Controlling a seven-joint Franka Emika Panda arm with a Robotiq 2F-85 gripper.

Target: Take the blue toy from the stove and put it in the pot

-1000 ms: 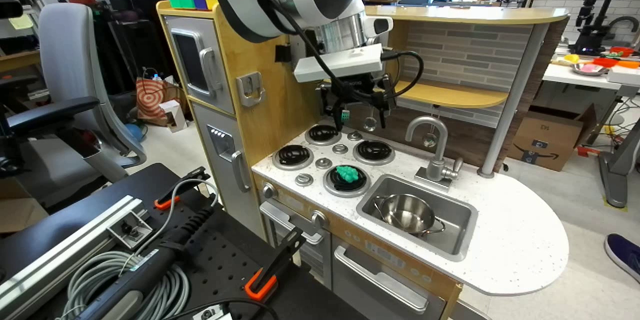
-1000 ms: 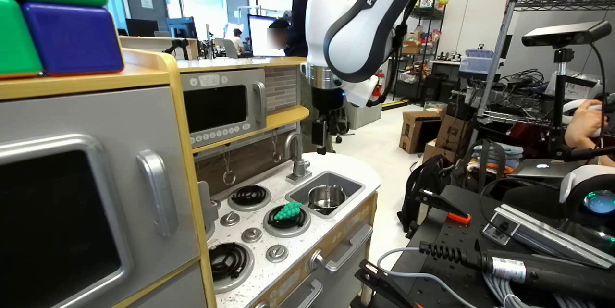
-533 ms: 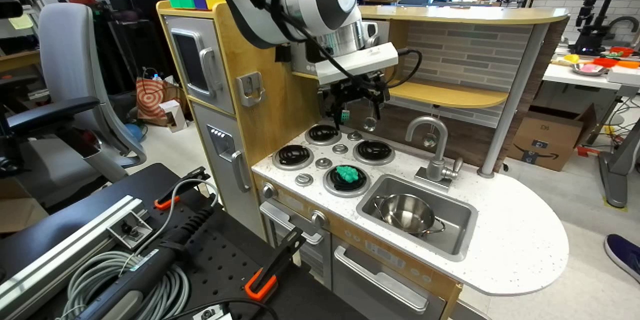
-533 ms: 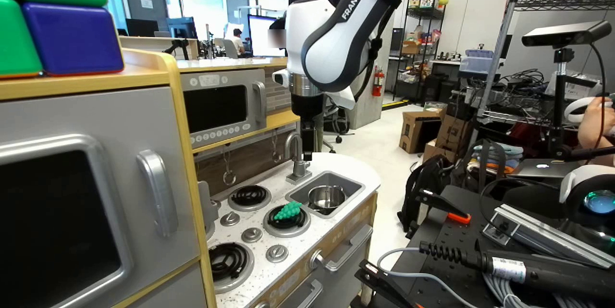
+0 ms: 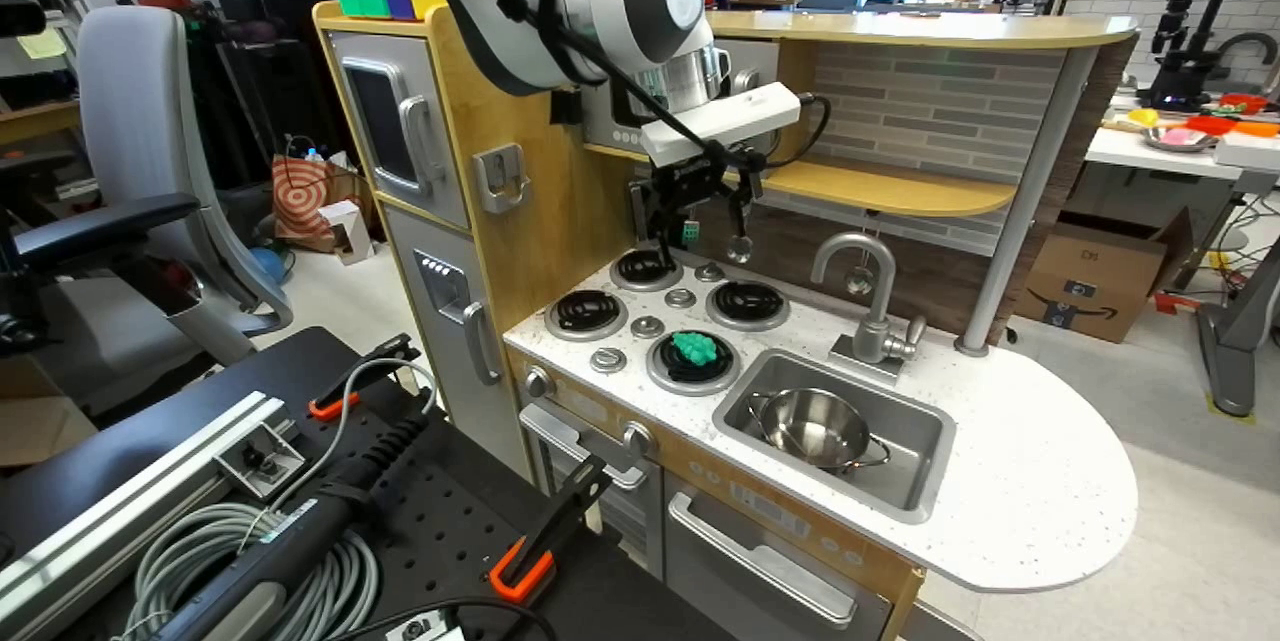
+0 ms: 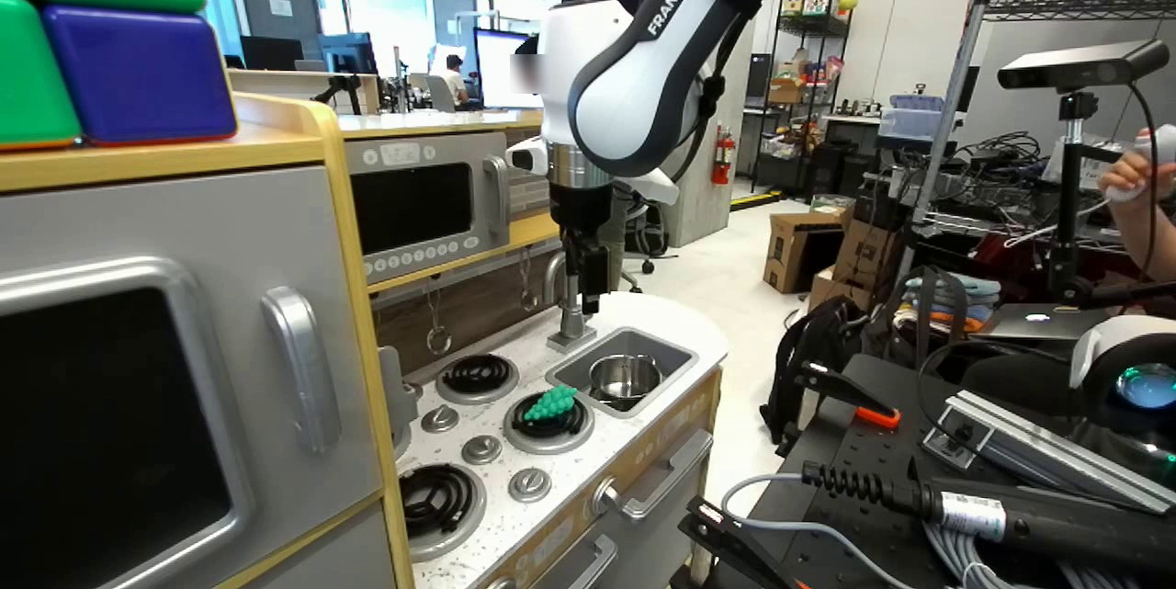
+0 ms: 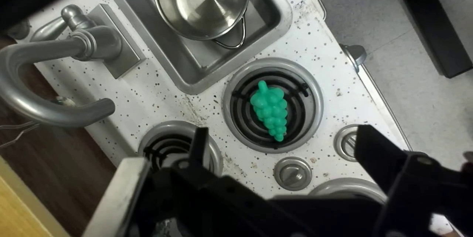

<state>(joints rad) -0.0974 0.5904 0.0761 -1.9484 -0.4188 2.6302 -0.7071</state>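
Well to the left in the wrist view bends the tap (image 7: 105, 44); at upper middle the pot (image 7: 201, 6) sits within the sink (image 7: 236, 58). Near the centre, the green toy (image 7: 271, 109), shaped like a bunch of grapes, lies on a burner (image 7: 318, 107) of the stove (image 7: 335, 74), stem toward the top of the frame. It is probably light, rubbery plastic, a little yielding and hard to break, though its smooth, rounded lobes could roll out of a shallow pinch. Best taken across the broad part below the stem, not at the tapering tip. Across the lower half, out to the right, the gripper (image 7: 281, 133) holds nothing, its jaws wide apart.
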